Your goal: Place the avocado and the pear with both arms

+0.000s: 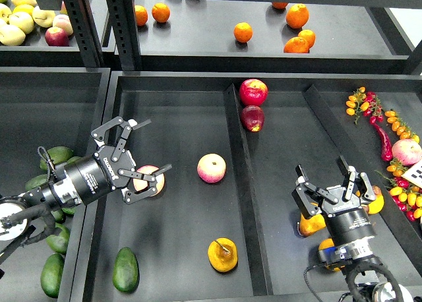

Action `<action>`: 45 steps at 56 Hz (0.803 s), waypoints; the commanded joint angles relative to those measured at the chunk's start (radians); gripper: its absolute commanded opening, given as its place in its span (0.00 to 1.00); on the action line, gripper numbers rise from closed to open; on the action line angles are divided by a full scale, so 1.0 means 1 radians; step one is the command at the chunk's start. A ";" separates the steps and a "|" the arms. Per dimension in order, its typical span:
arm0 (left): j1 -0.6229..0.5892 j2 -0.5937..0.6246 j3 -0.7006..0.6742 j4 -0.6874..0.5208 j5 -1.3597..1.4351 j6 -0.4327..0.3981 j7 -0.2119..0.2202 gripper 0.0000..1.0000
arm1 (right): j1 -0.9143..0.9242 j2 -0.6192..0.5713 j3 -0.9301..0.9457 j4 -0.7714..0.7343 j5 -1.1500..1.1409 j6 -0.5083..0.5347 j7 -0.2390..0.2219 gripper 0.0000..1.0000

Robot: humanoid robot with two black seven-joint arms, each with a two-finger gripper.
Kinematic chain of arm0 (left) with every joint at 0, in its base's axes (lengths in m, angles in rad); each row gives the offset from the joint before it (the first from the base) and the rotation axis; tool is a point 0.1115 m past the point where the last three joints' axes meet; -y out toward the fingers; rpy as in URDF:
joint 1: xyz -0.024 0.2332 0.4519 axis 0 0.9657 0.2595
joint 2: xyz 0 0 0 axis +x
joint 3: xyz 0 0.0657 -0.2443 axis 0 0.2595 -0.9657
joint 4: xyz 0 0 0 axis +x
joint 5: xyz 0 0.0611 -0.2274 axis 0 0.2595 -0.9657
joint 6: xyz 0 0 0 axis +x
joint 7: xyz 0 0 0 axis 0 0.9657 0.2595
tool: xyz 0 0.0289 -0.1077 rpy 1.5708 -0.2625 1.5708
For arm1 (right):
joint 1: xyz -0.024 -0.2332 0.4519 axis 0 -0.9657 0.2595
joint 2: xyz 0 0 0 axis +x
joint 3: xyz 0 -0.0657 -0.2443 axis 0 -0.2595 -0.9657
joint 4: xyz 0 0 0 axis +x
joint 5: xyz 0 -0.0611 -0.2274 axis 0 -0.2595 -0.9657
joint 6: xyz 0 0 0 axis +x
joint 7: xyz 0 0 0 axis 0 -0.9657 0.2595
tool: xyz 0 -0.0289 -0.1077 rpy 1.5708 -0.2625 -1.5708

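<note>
The left gripper (pixel 146 150) hangs over the left compartment of the black tray (pixel 178 97), fingers spread wide, holding nothing; a pink-yellow apple (pixel 149 180) lies just beneath it, and a second apple (pixel 211 168) sits to its right. The avocado (pixel 125 270) lies at the near left of that compartment. The pear (pixel 223 255) rests near the divider (pixel 245 196), stem up. The right gripper (pixel 328 178) hovers over the right compartment, its fingers apart and empty, above yellow-orange fruit (pixel 311 223).
</note>
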 commanded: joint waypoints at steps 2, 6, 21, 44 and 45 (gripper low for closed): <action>-0.098 0.035 0.111 0.007 0.020 0.000 0.005 0.99 | 0.021 0.000 0.026 -0.001 0.000 -0.046 0.002 1.00; -0.155 0.046 0.173 0.009 0.023 0.000 0.005 0.99 | 0.044 0.000 0.048 -0.003 0.000 -0.092 0.003 1.00; -0.438 0.121 0.455 0.010 0.031 0.000 0.005 0.99 | 0.176 0.000 0.137 -0.023 -0.005 -0.229 0.003 1.00; -0.738 0.010 0.868 0.029 0.032 0.000 0.005 1.00 | 0.257 0.000 0.164 -0.083 -0.011 -0.262 0.005 1.00; -0.736 0.002 0.875 0.029 0.032 0.000 0.005 1.00 | 0.257 0.000 0.167 -0.084 -0.011 -0.262 0.005 1.00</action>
